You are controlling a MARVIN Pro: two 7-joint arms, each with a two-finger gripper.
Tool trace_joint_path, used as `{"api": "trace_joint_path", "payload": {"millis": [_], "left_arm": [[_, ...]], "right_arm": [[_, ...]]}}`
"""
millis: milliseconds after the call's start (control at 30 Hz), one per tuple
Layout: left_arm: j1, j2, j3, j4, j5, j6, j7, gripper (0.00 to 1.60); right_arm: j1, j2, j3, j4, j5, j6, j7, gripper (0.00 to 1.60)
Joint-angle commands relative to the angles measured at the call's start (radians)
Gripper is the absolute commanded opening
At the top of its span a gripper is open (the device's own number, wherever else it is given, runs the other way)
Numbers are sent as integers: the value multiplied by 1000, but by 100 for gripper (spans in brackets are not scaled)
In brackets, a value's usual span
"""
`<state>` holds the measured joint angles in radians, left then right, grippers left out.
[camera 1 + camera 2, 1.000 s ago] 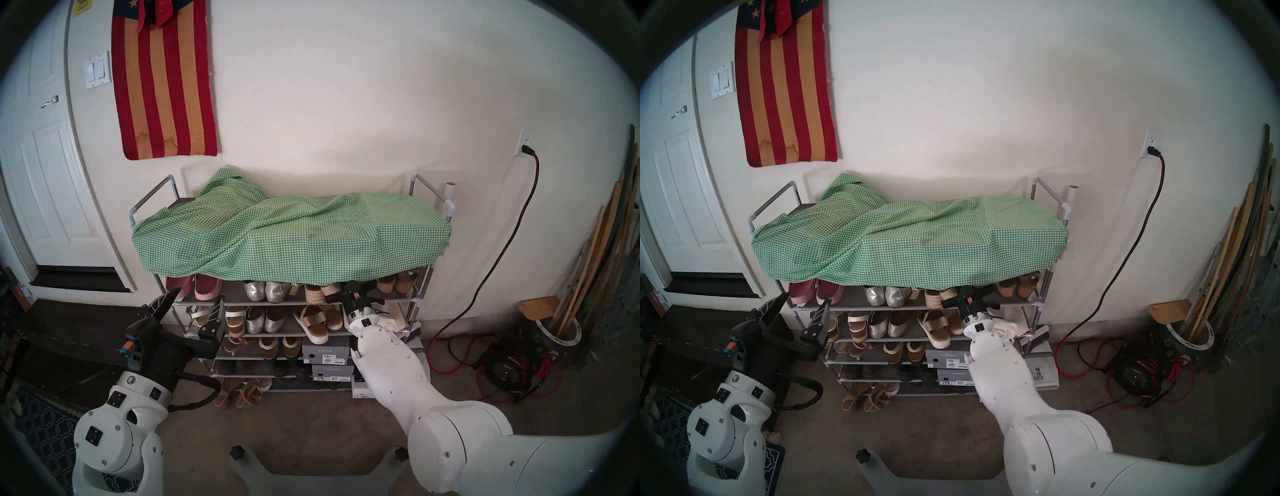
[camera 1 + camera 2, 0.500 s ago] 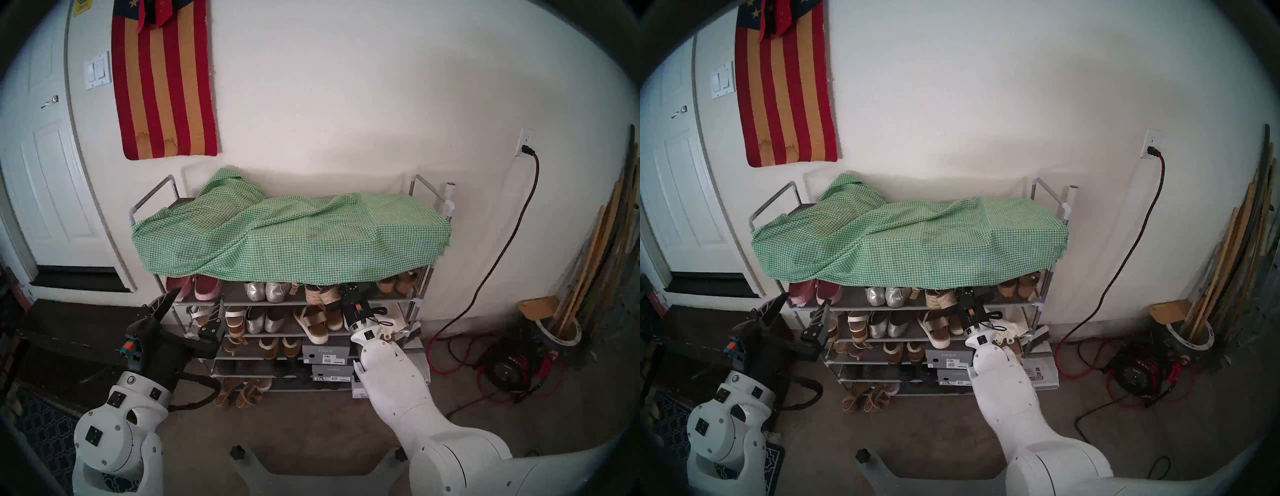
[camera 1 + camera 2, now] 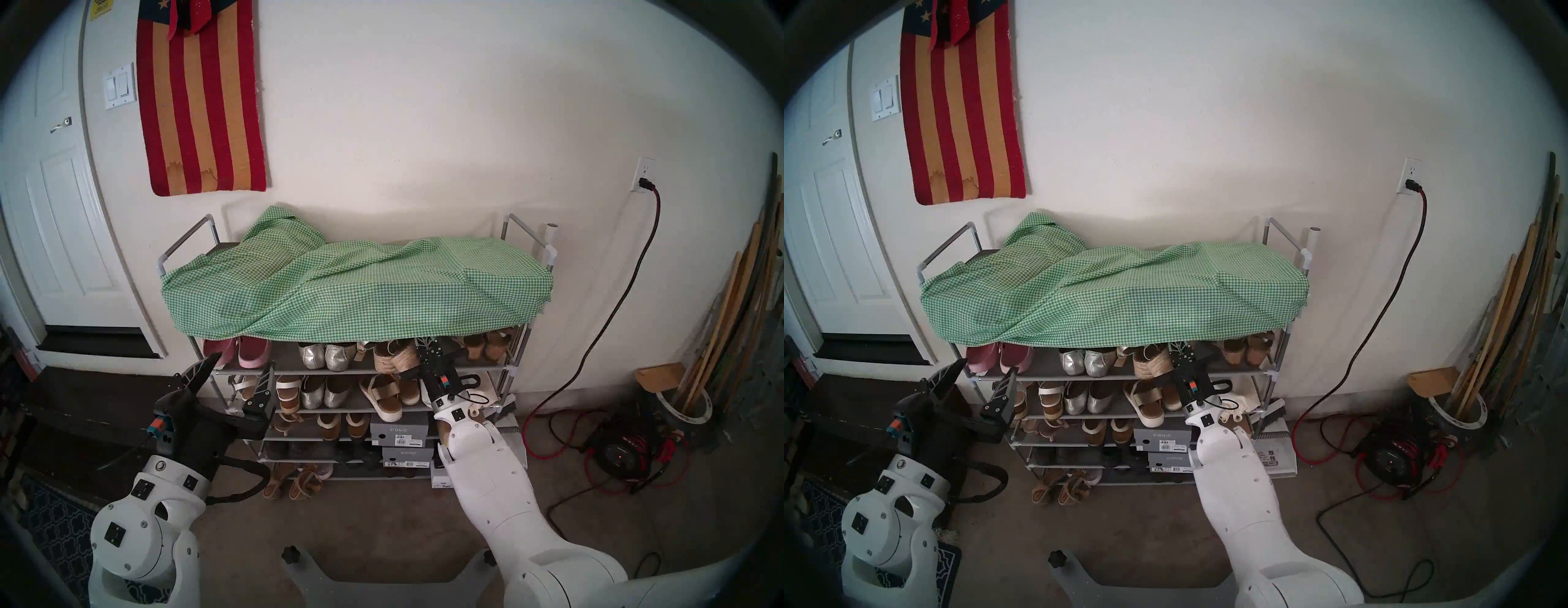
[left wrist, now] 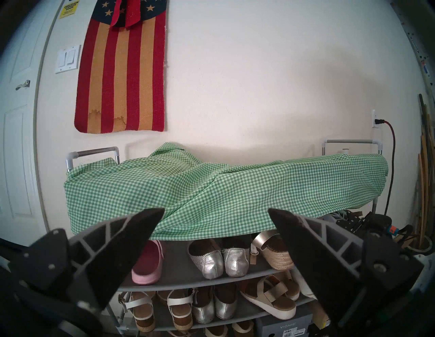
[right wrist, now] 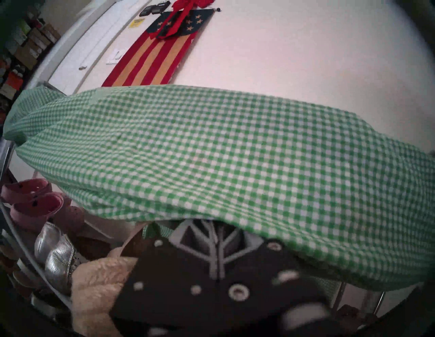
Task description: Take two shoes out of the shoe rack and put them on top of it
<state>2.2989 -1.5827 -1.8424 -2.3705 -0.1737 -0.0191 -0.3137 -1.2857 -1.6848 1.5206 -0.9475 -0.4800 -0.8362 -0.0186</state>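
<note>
Under green gingham cloth (image 3: 360,293) hem, centre-right: right gripper (image 3: 427,347), fingers pressed together; whether they pinch a strap, cannot tell.
Woven-jute platform sandals with cream straps (image 3: 396,361): just left of those fingers, second shelf of grey-tube shoe rack (image 3: 186,240), lengthwise toward wall.
Left gripper (image 3: 242,365): spread wide, lower left, farther off.

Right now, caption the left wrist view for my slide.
Open left claw faces the shoe rack, draped in a green checked cloth, with silver flats beneath.

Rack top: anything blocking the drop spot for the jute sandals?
Yes. A green checked cloth covers nearly the whole top of the shoe rack, lumpy, and hangs over the front edge just above the right gripper and the jute sandals. What lies under it is hidden.
</note>
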Motion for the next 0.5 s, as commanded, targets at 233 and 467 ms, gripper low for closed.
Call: {"api": "trace_joint_path", "payload": {"millis": [233,467], "left_arm": [[-1,0,0,0,0,0,0,160],[-1,0,0,0,0,0,0,160]], "right_arm": [[-134,52,-10,-186,18,-1,35,0],[-237,83,-9,-231,31,38,72,0]]}}
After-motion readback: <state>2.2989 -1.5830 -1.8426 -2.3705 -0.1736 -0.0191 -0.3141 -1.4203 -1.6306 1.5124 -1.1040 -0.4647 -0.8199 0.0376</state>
